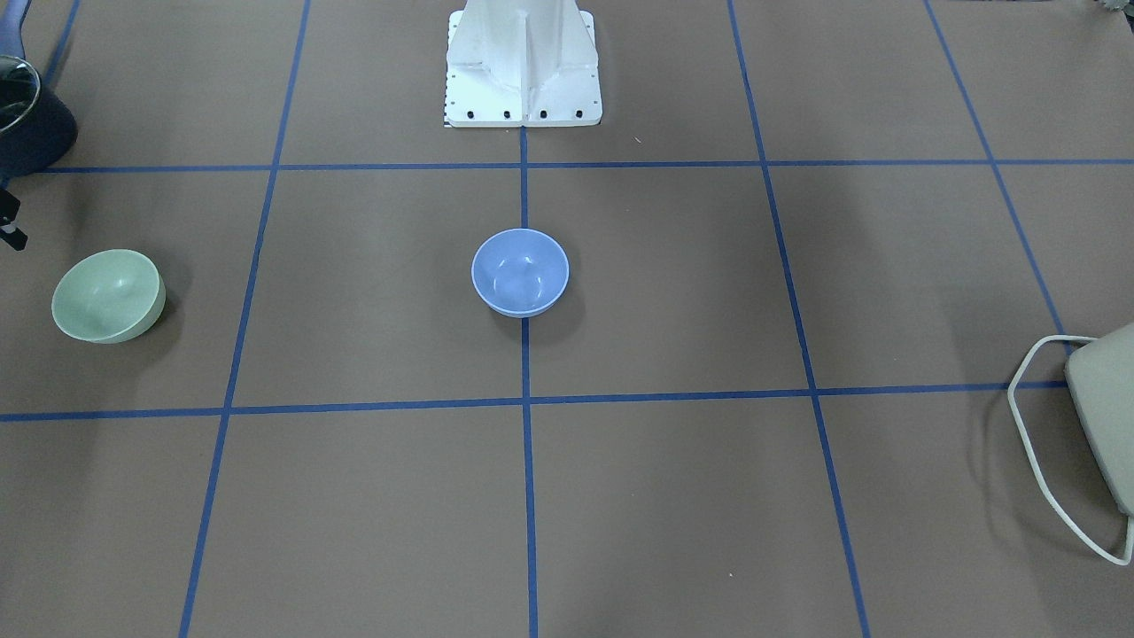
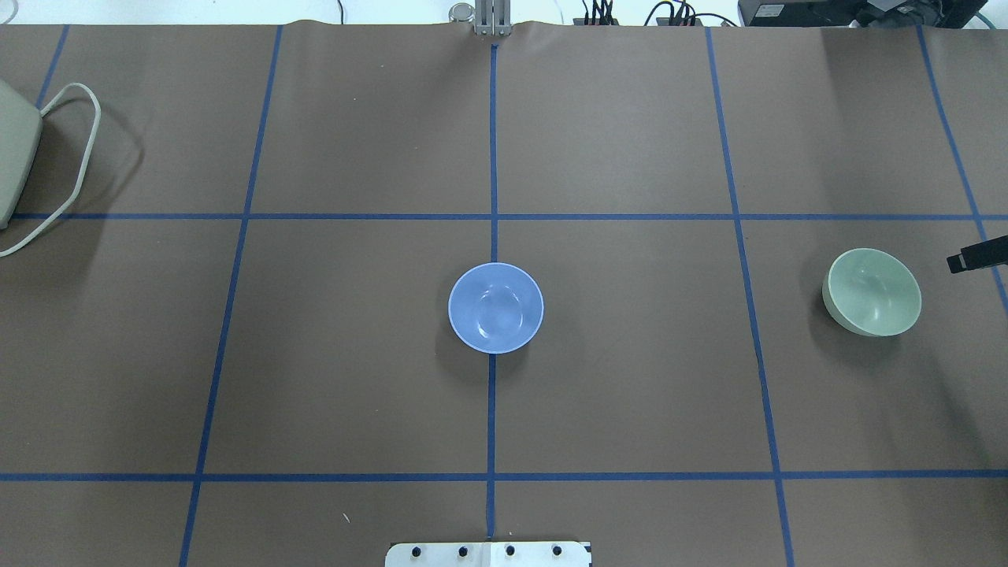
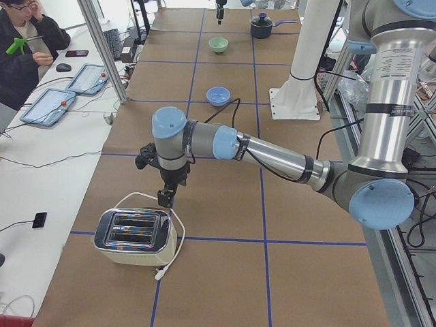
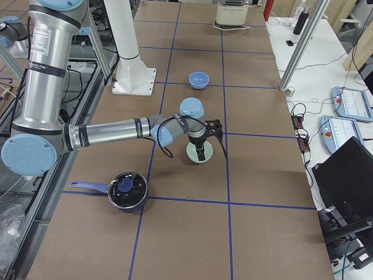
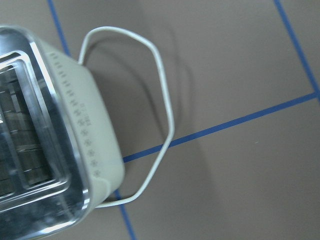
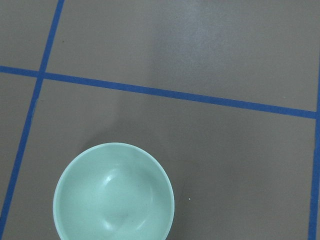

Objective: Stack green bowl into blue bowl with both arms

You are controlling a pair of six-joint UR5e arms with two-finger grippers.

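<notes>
The green bowl (image 2: 872, 291) sits upright on the table's right side; it also shows in the front view (image 1: 108, 295) and the right wrist view (image 6: 114, 192). The blue bowl (image 2: 495, 308) sits upright at the table's centre, empty (image 1: 520, 272). My right gripper (image 4: 201, 153) hangs above the green bowl, apart from it; only a black tip shows overhead (image 2: 976, 256). It is open. My left gripper (image 3: 165, 197) hangs over the toaster at the far left, shown only in the left side view. It is open too.
A cream toaster (image 3: 135, 235) with a white looped cord (image 5: 160, 85) stands at the table's left end. A dark pot with a lid (image 4: 127, 189) stands at the right end, near the robot's side. The white stand (image 1: 523, 62) rises behind the blue bowl.
</notes>
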